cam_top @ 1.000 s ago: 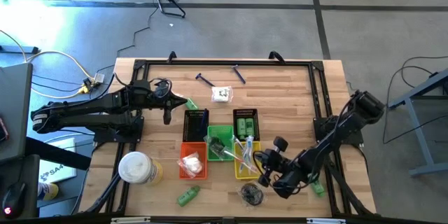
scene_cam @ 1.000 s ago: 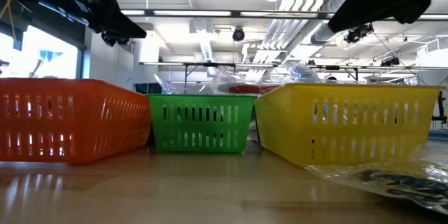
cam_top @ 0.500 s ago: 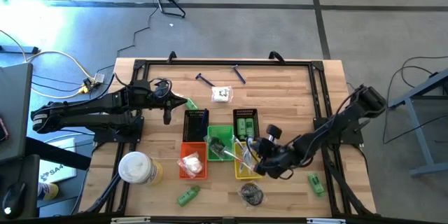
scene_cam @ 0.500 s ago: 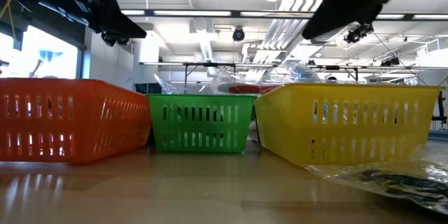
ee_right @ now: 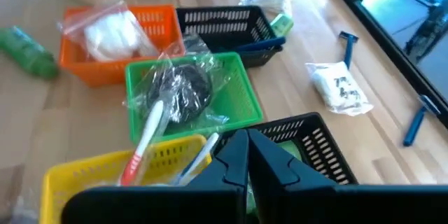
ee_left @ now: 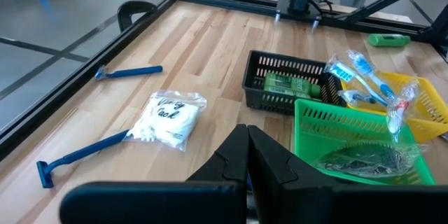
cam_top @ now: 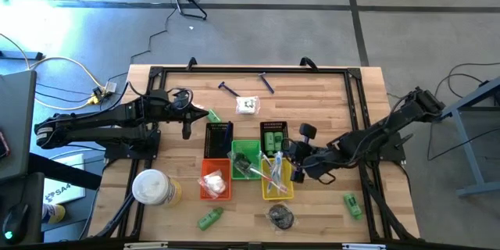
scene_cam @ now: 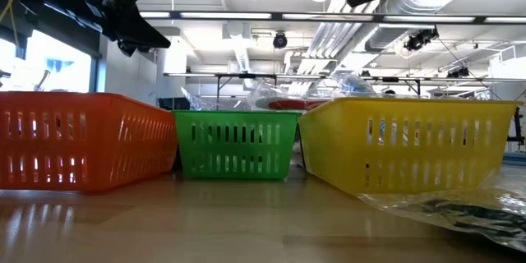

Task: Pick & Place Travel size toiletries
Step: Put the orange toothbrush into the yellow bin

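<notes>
hovering right end effector closed, empty, beside yellow basket | idling left end effector closed, empty, over surface

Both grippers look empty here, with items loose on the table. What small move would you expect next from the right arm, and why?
Probably swing toward a loose item and open. The right gripper hovers shut and empty by the yellow basket, while a green bottle lies on bare table near that arm. The left gripper waits shut.

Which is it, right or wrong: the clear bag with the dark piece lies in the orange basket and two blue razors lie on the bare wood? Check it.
Wrong on one point. In the right wrist view, the clear bag with the dark piece lies in the green basket, not the orange basket. The two blue razors do lie on bare wood.
</notes>
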Action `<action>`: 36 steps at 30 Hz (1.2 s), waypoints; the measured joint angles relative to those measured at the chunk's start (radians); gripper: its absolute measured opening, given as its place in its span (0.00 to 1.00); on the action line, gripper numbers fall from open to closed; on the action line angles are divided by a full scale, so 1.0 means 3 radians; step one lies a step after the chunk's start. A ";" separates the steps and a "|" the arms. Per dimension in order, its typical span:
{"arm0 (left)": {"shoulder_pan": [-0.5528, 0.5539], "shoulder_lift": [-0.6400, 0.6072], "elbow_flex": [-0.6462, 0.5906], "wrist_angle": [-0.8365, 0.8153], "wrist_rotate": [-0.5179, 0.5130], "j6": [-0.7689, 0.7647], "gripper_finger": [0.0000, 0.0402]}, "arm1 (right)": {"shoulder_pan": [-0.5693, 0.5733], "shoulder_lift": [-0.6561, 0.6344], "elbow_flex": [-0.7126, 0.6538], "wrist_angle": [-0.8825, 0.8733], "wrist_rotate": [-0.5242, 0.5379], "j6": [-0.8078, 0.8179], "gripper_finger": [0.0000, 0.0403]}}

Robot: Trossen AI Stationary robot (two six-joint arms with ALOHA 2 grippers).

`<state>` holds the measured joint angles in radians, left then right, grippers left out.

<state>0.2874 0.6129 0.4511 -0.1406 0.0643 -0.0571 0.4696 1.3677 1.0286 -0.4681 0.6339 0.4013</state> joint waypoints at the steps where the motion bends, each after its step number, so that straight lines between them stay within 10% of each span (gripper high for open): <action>1: 0.0000 0.0001 0.0000 0.0000 -0.0012 0.0001 0.00 | -0.0042 -0.0005 0.0000 -0.0018 -0.0052 -0.0082 0.00; 36: 0.0001 0.0000 -0.0001 -0.0090 -0.0609 0.0086 0.00 | -0.1864 -0.0466 -0.0015 -0.0561 -0.1522 -0.1526 0.00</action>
<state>0.2877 0.6128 0.4507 -0.1677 -0.1184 -0.0313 -0.0896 1.2278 1.0241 -0.6364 0.1773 -0.0567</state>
